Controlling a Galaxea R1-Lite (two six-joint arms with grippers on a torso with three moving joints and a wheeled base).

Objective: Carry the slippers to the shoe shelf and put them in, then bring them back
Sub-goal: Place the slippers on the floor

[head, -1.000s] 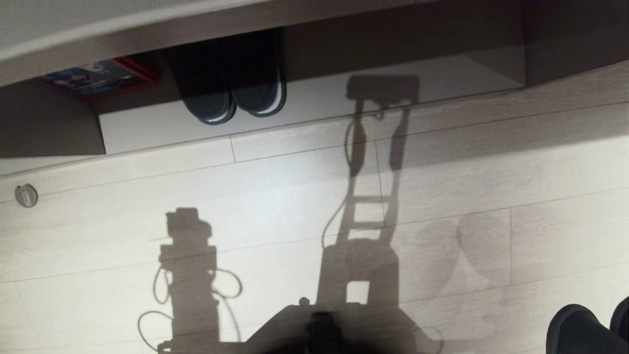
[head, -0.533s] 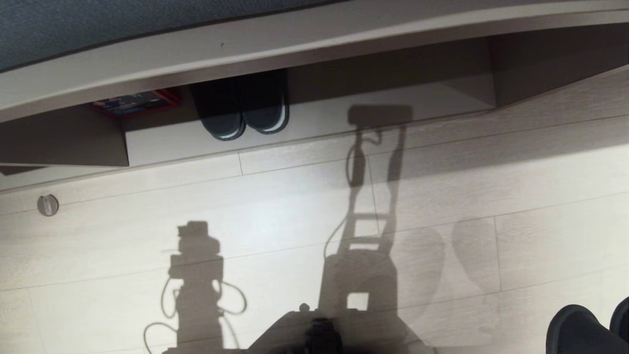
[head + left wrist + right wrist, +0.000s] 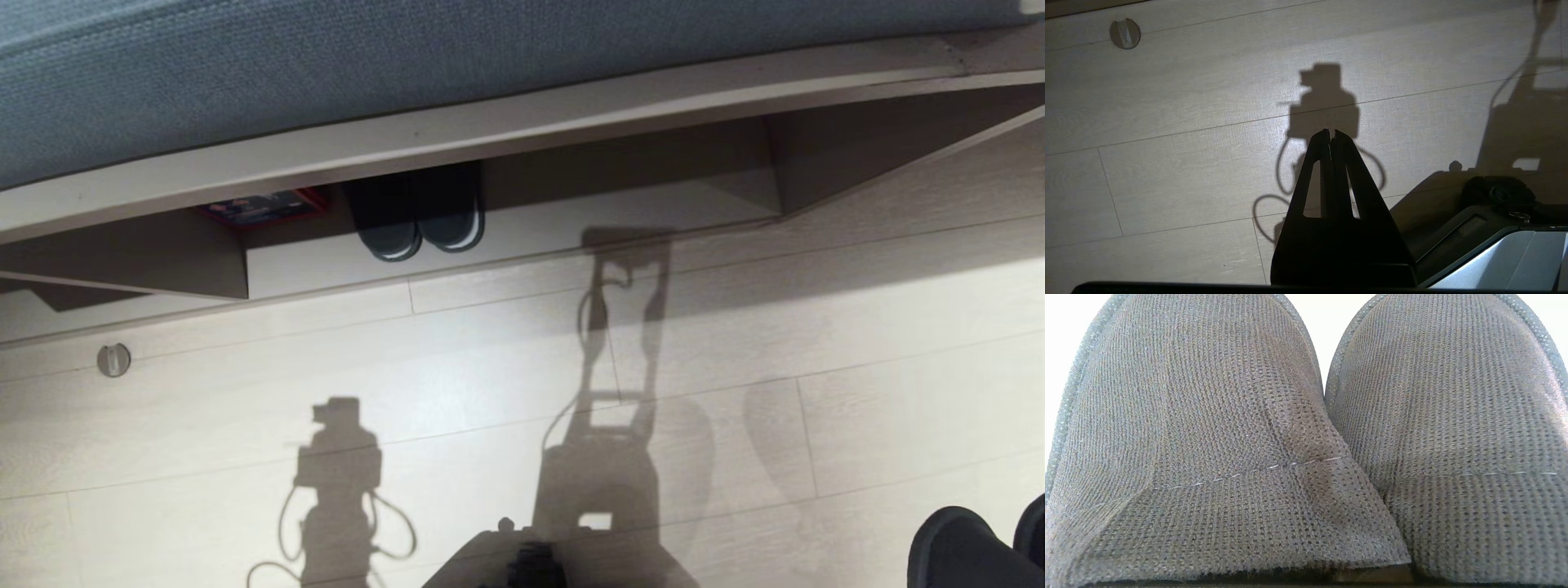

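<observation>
The view has tilted up, revealing blue upholstery (image 3: 326,73), perhaps a bench cushion.

The slippers (image 3: 1306,449), a grey-blue pair in coarse knitted mesh with a line of pale stitching across each toe band, fill the right wrist view side by side, toes together and touching along their inner edges. In the head view their dark rounded toes (image 3: 976,547) show at the lower right corner. The shoe shelf (image 3: 620,220), a low beige cubby, runs across the upper half of that frame, its pale floor open to the front.
</observation>
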